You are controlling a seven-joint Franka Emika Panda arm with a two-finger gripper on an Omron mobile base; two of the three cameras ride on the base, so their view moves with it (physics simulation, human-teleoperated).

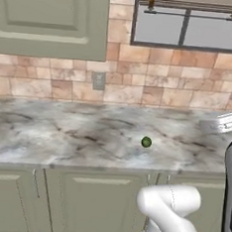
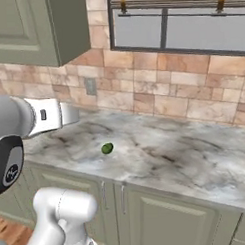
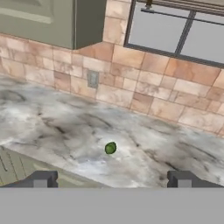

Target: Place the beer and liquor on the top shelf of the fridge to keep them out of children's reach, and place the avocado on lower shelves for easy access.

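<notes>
The avocado [image 3: 110, 148] sits alone mid-tabletop [image 3: 52, 127], bare marble all round, at twelve o'clock from the wide-open, empty claw [image 3: 112, 179] near the front edge.

Avocado [image 1: 146, 142] too small in all views to make out skin detail. Window [image 1: 193, 21] cut off at top and right edge in left base view; upper cabinet [image 1: 52, 18] cut at top and left. Wall outlet [image 3: 92, 79] blurred, no detail. Counter [image 2: 186, 157] runs off frame both sides.
</notes>
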